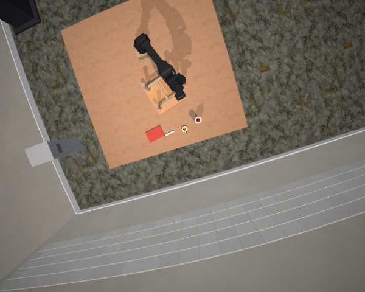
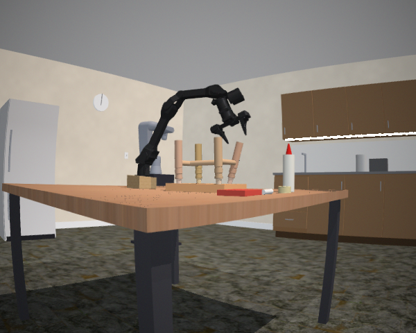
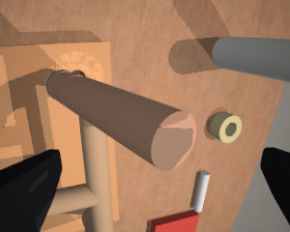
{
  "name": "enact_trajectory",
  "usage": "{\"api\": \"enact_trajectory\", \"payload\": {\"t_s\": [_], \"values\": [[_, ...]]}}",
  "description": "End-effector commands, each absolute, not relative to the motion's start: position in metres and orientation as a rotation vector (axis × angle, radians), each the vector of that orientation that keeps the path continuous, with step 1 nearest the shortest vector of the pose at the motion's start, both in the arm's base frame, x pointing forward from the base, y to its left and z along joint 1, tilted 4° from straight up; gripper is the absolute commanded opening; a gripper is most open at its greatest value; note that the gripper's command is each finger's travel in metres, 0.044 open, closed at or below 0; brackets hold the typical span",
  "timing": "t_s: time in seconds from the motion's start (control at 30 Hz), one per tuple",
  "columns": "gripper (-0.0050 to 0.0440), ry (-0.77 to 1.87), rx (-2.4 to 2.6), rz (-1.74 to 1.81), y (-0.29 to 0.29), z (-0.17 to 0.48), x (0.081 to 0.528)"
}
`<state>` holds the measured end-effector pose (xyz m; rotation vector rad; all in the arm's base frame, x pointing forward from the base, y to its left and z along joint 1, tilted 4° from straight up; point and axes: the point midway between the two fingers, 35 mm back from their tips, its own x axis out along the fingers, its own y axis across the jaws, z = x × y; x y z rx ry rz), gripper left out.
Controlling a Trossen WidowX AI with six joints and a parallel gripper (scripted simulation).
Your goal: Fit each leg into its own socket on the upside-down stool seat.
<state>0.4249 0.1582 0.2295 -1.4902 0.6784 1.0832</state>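
Note:
The stool stands upside down with its seat [image 2: 186,186] [image 1: 164,109] [image 3: 62,149] flat on the table [image 2: 165,211] [image 1: 107,94]. Three legs [image 2: 178,159] [image 2: 198,161] [image 2: 218,157] stand upright in it, joined by stretchers [image 2: 208,162]. The fourth leg [image 2: 236,161] [image 3: 113,106], at the right, leans outward, with its foot at its socket. My gripper [image 2: 235,136] [image 3: 162,159] [image 1: 180,94] is open and empty. It hangs just above the top end of the leaning leg, apart from it. In the top view my arm hides that leg.
A red block [image 1: 153,134] [image 2: 238,192], a small white cylinder [image 1: 169,133] [image 2: 267,191] [image 3: 201,191], a tape roll [image 1: 184,126] [image 2: 283,189] [image 3: 225,128] and a glue bottle [image 1: 198,119] [image 2: 288,167] [image 3: 255,57] stand near the table's edge beyond the stool. A wooden block [image 2: 141,181] sits at my arm's base.

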Motion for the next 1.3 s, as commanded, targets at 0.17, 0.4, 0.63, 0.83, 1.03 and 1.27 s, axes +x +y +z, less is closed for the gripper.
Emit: {"api": "enact_trajectory", "payload": {"t_s": [0.17, 0.4, 0.63, 0.83, 1.03, 1.27], "values": [[0.0440, 0.726, -1.479, 1.134, 0.160, 0.211, 0.429], [0.0440, 0.755, -1.471, 1.161, 0.161, 0.201, 0.430], [0.0440, 0.782, -1.463, 1.186, 0.161, 0.192, 0.431], [0.0440, 0.782, -1.463, 1.186, 0.161, 0.192, 0.431], [0.0440, 0.782, -1.463, 1.186, 0.161, 0.192, 0.431], [0.0440, 0.782, -1.463, 1.186, 0.158, 0.194, 0.421]]}}
